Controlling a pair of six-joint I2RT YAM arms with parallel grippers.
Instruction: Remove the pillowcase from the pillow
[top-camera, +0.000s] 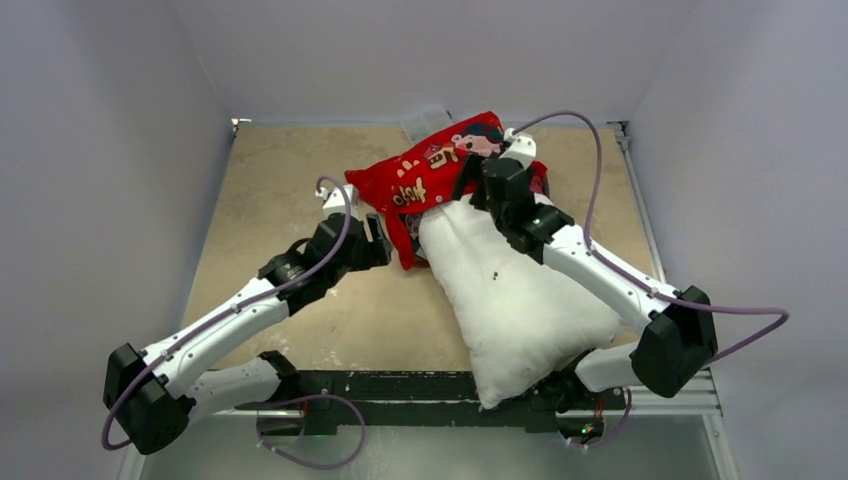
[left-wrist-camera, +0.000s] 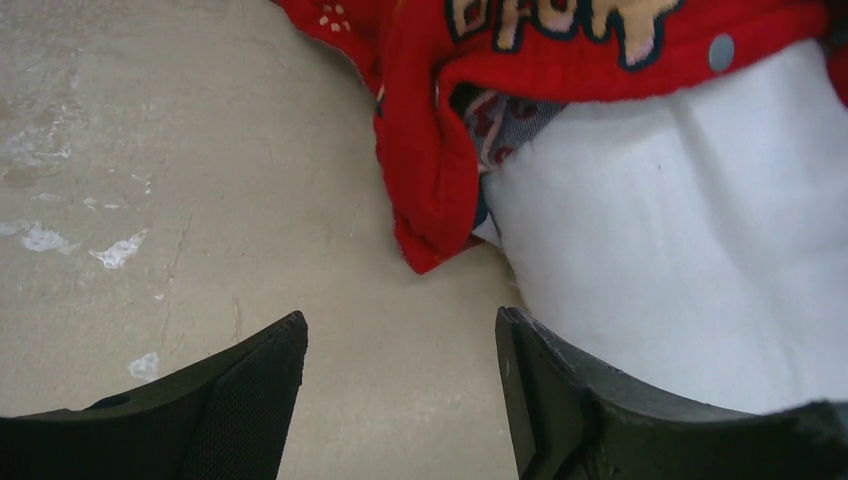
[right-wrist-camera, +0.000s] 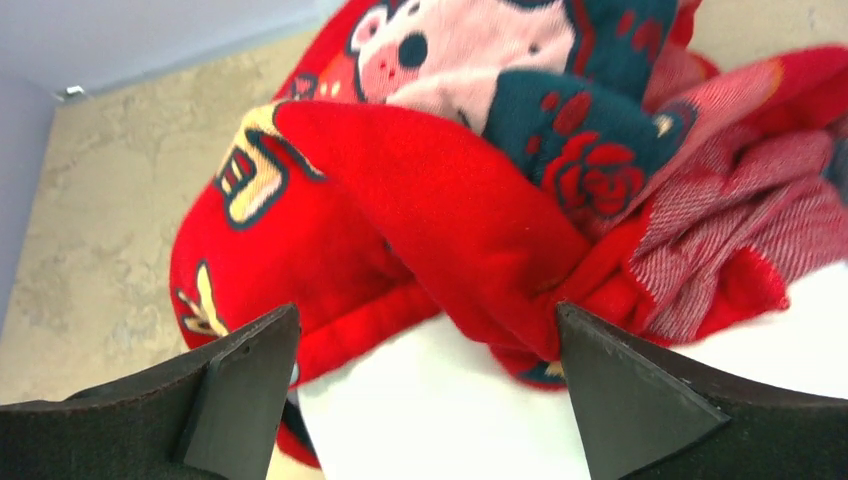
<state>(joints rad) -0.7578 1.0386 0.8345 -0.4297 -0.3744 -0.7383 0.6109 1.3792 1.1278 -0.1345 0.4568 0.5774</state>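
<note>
Gaping empty, left gripper (left-wrist-camera: 400, 328) and right gripper (right-wrist-camera: 428, 322) hang near pillowcase (top-camera: 428, 172) bunched on pillow (top-camera: 520, 300).

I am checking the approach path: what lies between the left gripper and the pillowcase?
Only bare table, in the left wrist view: nothing sits between the open left gripper and the pillowcase corner. The pillow lies beside that stretch.

pillowcase (right-wrist-camera: 440, 200): soft red cloth | pillow (top-camera: 520, 300): matt white fabric | table (top-camera: 270, 190): rough, mottled
</note>
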